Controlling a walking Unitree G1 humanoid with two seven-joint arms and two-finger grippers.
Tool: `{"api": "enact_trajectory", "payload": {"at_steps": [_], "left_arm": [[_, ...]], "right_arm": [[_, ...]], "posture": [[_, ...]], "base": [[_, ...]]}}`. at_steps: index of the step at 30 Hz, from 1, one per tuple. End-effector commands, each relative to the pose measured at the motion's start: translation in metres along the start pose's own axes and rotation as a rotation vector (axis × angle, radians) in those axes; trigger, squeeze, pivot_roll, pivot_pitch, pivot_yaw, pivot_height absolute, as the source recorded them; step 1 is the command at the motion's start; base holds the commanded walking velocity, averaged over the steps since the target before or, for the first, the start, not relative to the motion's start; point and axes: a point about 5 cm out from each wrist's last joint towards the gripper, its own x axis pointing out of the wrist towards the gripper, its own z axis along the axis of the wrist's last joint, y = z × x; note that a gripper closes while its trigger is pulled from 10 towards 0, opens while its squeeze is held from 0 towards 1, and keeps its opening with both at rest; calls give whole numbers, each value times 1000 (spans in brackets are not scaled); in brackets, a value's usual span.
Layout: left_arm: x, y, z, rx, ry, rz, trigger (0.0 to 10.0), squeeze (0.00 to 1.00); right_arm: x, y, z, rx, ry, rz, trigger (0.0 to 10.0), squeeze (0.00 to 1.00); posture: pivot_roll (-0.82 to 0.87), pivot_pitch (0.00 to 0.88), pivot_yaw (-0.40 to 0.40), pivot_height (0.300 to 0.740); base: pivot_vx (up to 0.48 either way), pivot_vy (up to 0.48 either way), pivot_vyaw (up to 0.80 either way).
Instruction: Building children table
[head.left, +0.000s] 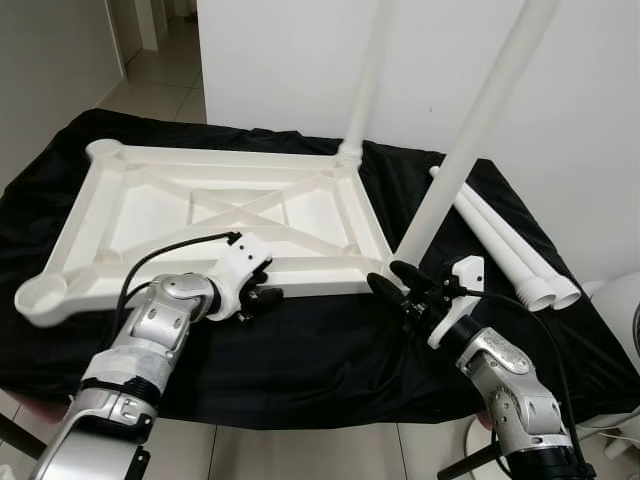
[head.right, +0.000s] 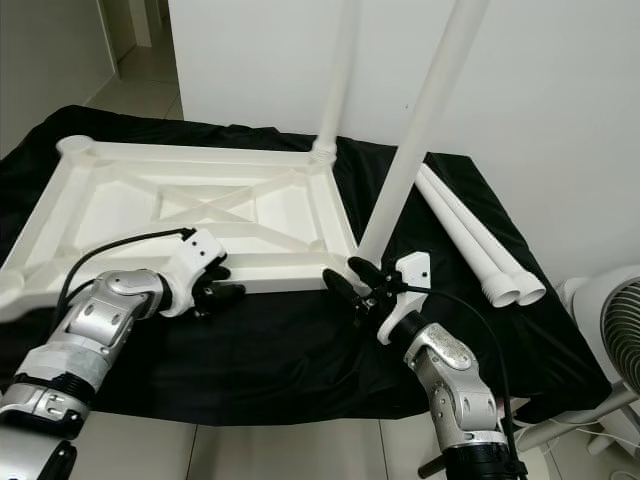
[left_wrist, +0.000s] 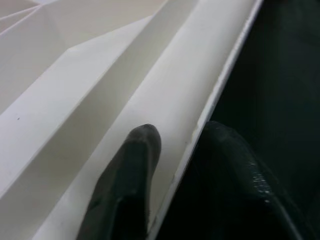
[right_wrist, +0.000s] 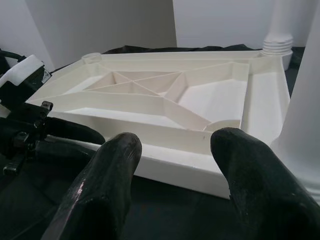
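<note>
A white plastic table top (head.left: 210, 155) lies upside down on a black-draped table. Two white legs stand in its right corners, one far (head.left: 367, 80) and one near (head.left: 470, 140). Two loose legs (head.left: 500, 240) lie side by side to the right. My left gripper (head.left: 262, 293) is shut on the top's near rim (left_wrist: 200, 90), one finger (left_wrist: 130, 185) inside the rim and the other outside it. My right gripper (head.left: 393, 278) stands open just in front of the near right corner (right_wrist: 220, 175), beside the near leg's base (right_wrist: 305, 100), holding nothing.
The black cloth (head.left: 330, 350) covers the whole work surface up to its front edge. A white wall rises right behind the table. A white fan (head.right: 610, 340) stands on the floor at the right. A tiled passage (head.left: 150, 70) opens at the far left.
</note>
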Motion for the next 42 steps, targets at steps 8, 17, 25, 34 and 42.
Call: {"api": "enact_trajectory", "payload": {"at_steps": [8,17,25,34,42], "left_arm": [[-5,27,-4,-36,33,474,0,0],[8,10,13,-33,-68,408,10000,0],[5,-12,34,-91,-260,178,10000,1000],[-17,12,43,-30,-311,219,10000,0],[-42,62,14,-100,-131,524,10000,0]], "right_arm": [[-1,-9,4,-20,-7,-54,10000,0],[0,-9,2,-27,-1,-68,10000,0],[1,-10,2,-27,-2,-75,10000,0],[8,-7,-5,0,3,-107,10000,0],[11,1,-13,32,4,-104,10000,0]], "posture": [[47,10,-116,740],[47,10,-115,740],[46,5,-112,740],[56,0,-119,740],[66,0,-119,740]], "base": [[0,0,0],[0,0,0],[0,0,0],[0,0,0],[0,0,0]]}}
